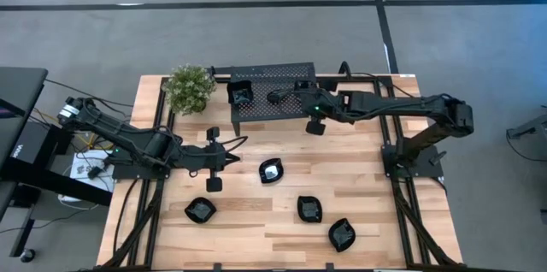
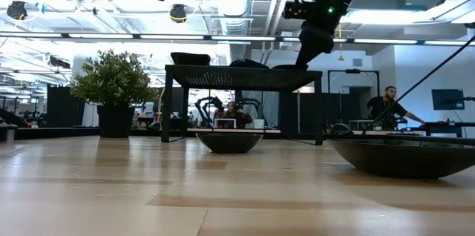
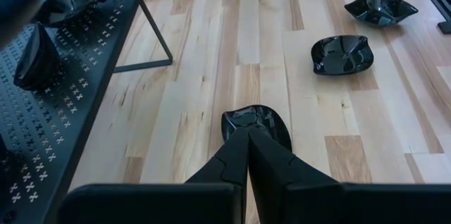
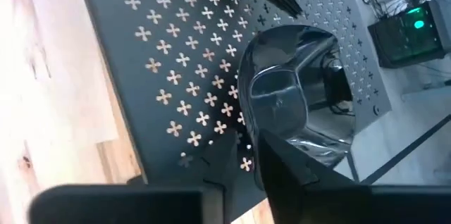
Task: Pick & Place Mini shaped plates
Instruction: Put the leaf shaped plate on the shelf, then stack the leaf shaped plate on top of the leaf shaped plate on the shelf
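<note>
The bench [image 1: 359, 156] is a wooden top, and near its far edge stands the black perforated stand [image 1: 272, 91], with a small potted plant [image 1: 189, 89] just beside it toward the far left corner. The left arm reaches in high from the left edge; the left gripper [image 1: 229, 154] has its fingers pressed together with nothing between them, and it points toward a mini plate [image 1: 271, 170] near the middle of the bench, probably as the next one to pick. The right arm stretches from the right side over the stand, and the right gripper [image 4: 285, 129] is opening to let go of a glossy black plate [image 4: 282, 76] that rests on the perforated top. Another plate [image 1: 240, 94] already sits on the stand at its left end. 3 more plates wait on the wood near the front edge: 1 [image 1: 200, 210] front-left, 1 [image 1: 309, 209] centre and 1 [image 1: 342, 234] front-right.
</note>
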`<state>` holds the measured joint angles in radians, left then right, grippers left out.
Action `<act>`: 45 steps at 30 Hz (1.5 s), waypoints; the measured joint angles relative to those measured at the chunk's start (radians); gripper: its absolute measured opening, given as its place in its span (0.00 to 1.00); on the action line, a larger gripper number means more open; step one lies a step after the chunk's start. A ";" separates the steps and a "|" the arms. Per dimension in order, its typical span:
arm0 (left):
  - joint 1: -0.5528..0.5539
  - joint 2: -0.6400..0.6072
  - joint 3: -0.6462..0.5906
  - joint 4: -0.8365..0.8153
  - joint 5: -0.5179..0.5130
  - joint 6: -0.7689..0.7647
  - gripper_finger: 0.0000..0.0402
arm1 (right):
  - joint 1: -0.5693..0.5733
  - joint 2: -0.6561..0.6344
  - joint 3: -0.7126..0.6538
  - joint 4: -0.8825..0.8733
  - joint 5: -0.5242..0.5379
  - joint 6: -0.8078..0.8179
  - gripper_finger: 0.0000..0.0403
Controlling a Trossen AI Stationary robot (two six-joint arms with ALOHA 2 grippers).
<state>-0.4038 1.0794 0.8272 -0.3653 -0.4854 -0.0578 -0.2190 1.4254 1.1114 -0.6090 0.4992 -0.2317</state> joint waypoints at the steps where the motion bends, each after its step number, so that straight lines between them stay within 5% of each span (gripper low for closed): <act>1: 0.000 0.000 0.000 0.000 0.000 0.000 0.03 | 0.002 0.000 0.000 0.000 0.000 -0.004 0.15; 9: 0.000 0.000 0.000 0.008 0.000 -0.003 0.03 | 0.118 -0.002 0.096 -0.028 -0.007 0.052 0.25; 15: 0.000 0.000 0.000 0.008 0.000 -0.006 0.03 | 0.296 0.010 0.158 -0.018 -0.236 0.225 0.28; 19: 0.000 0.000 0.000 0.008 0.000 -0.007 0.03 | 0.434 0.115 0.155 0.013 -0.247 0.304 0.28; 24: -0.001 0.000 0.000 0.008 0.000 -0.007 0.03 | 0.533 0.311 0.155 0.297 -0.211 0.367 0.28; 29: -0.001 0.000 0.000 0.015 0.000 -0.007 0.03 | 0.534 0.476 0.191 0.502 -0.193 0.557 0.28; 45: -0.001 0.001 0.000 0.016 0.000 -0.007 0.03 | 0.455 0.658 0.344 0.200 -0.140 0.848 0.28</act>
<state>-0.4046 1.0801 0.8272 -0.3496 -0.4854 -0.0650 0.2363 2.0834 1.4559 -0.4086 0.3588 0.6163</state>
